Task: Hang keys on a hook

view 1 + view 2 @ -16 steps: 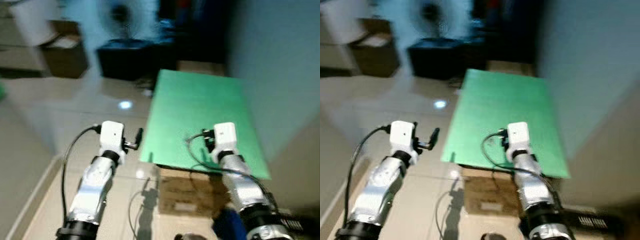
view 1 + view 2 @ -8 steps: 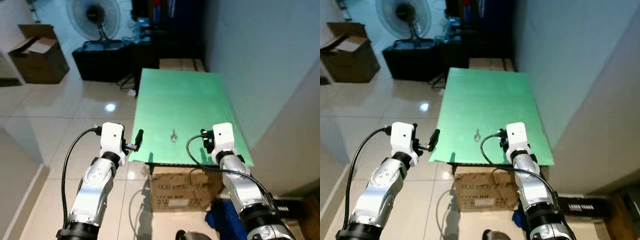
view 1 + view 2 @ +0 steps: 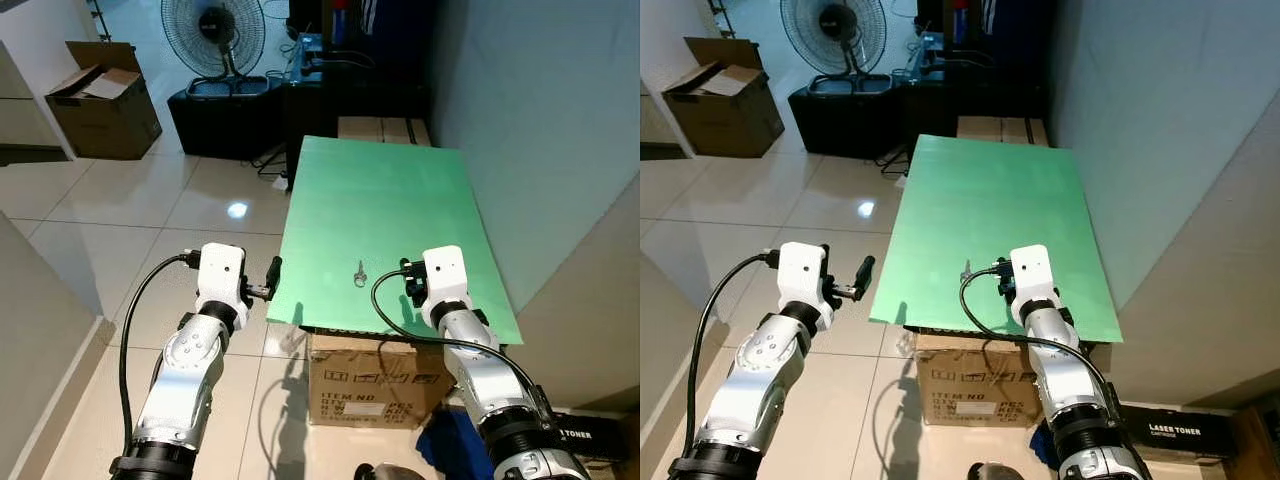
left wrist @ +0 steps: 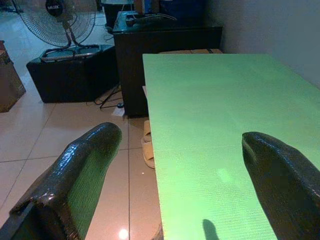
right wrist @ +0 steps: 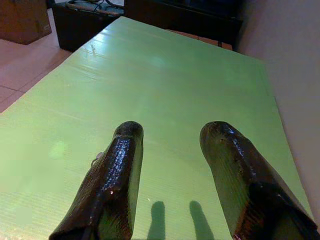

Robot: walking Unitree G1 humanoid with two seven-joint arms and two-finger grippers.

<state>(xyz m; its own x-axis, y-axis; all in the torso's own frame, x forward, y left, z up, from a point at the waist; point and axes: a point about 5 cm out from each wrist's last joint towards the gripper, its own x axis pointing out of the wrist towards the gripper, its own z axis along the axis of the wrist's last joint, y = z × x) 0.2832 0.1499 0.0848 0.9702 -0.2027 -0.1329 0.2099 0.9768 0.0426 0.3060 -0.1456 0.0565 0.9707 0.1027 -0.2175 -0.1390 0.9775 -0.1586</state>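
Standing at the near end of the green table (image 3: 400, 200), the robot holds both arms forward above table height. The keys (image 3: 359, 272) lie flat on the table top near its front edge, between the two grippers and closer to the right one. No hook can be made out in any view.

The right gripper (image 5: 170, 137) hovers well above the table surface with its fingers spread apart and nothing between them. In the right wrist view a small pale object shows just beside one finger (image 5: 117, 170); it may be the keys, but it is too small to tell. The left gripper (image 4: 180, 145) sits at the table's left edge, half over the floor (image 3: 150, 210), fingers likewise spread and empty.

Handling judgement:
- The keys look small, thin and metallic: light, rigid, and likely to slide on the smooth top when pushed.
- Lying flat, they offer little height. A pinch from above across the narrow shaft or the ring end seems most workable.
- Fingers should close slowly, tips touching the table, to avoid skating the keys away.
- A ring or hole must remain free of the fingers for hanging.

The pick-up step is not yet done.
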